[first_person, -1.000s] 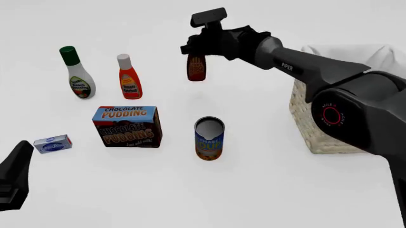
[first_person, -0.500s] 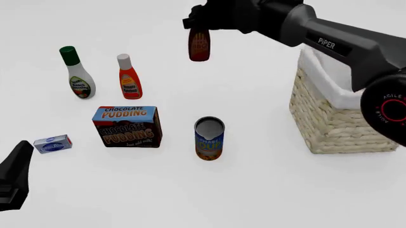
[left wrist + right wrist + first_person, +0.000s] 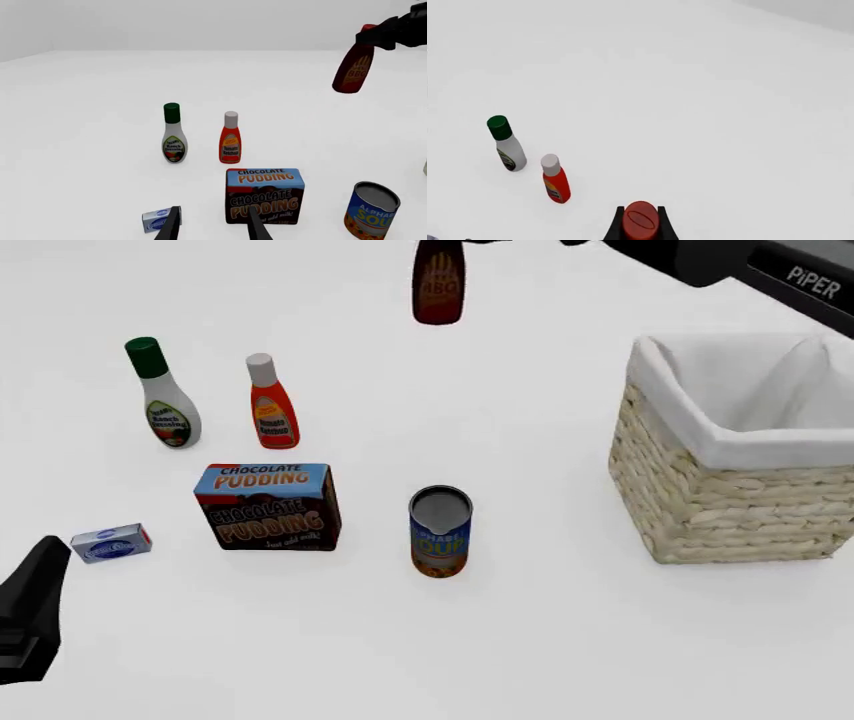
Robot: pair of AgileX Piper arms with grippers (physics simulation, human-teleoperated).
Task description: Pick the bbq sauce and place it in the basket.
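Risen since the previous frame: the right arm, now mostly out of the front view. Large pale wicker basket sits at table right. Right gripper clamps the slim reddish-brown bbq sauce bottle by its cap, high above the table, left of the basket. Left gripper released, low.

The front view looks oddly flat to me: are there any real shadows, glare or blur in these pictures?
Front view: sharp, evenly lit, only faint shadow patches under the soup can and basket. Left wrist view: equally crisp, no glare on the bbq sauce. Right wrist view: pale, even table, nothing blurred.
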